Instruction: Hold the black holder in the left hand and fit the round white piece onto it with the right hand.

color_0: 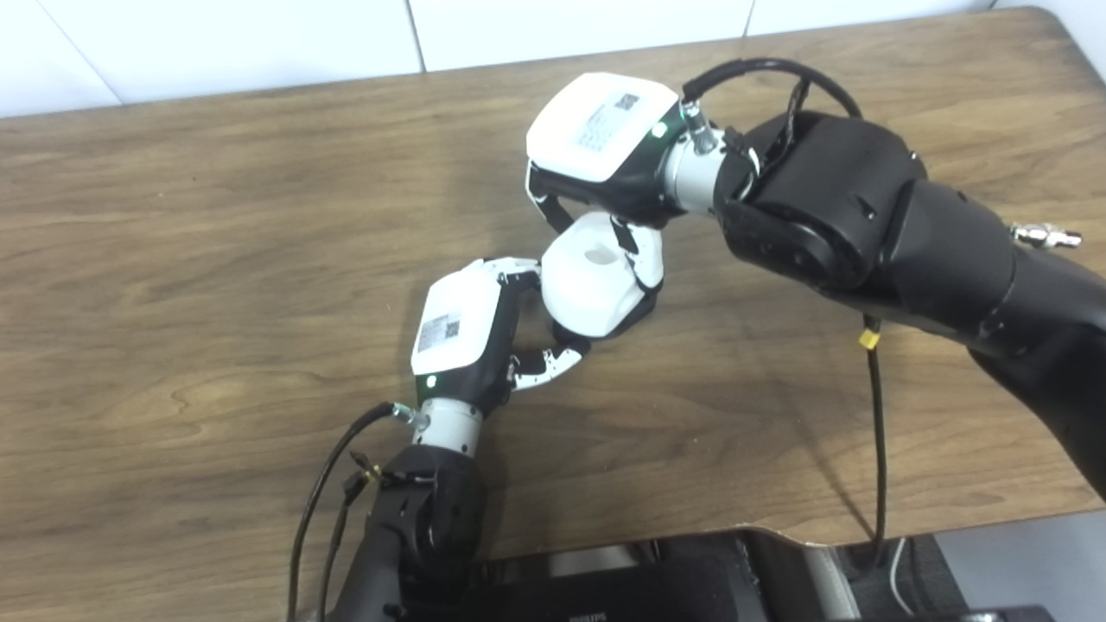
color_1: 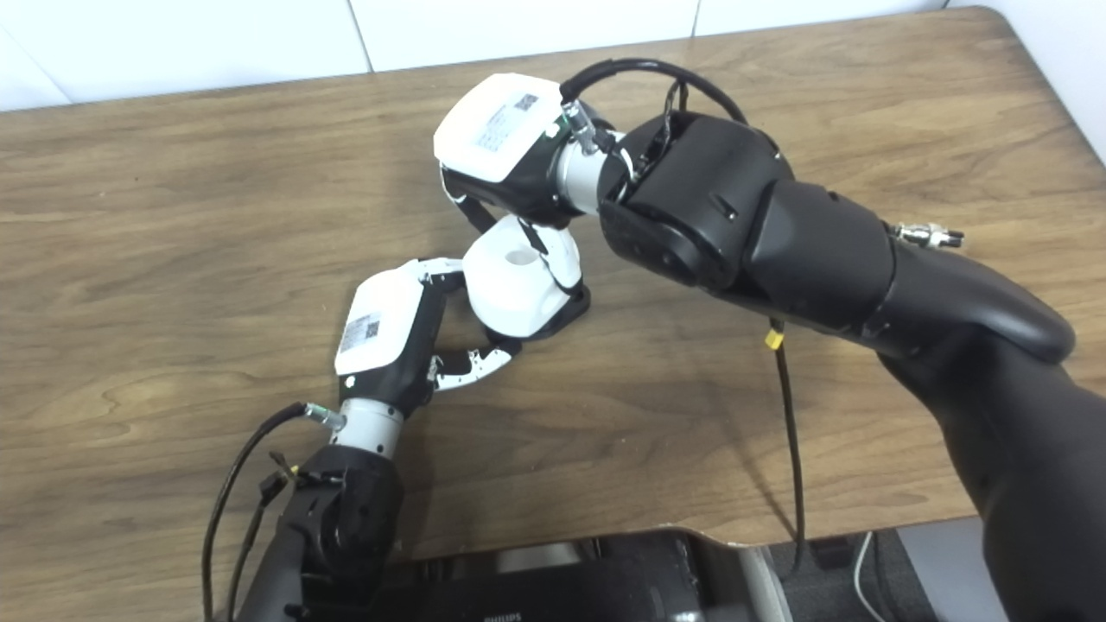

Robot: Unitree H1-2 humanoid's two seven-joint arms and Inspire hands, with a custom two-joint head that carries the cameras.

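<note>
Right hand: the white-backed right hand (color_0: 605,151) reaches in from the right, its fingers (color_0: 644,259) wrapped down over the round white plastic piece (color_0: 592,285), closed on it.
White piece: it sits tilted near the middle of the brown wood-grain table (color_0: 216,259), with a shallow dimple on its upper face.
Black holder: only a dark edge of the black holder (color_0: 635,318) shows under the white piece's lower right side; the two touch there.
Left hand: the left hand (color_0: 467,333) lies just left of the white piece, fingertips against its side and thumb (color_0: 549,363) reaching underneath; whether it grips the holder I cannot tell.
</note>
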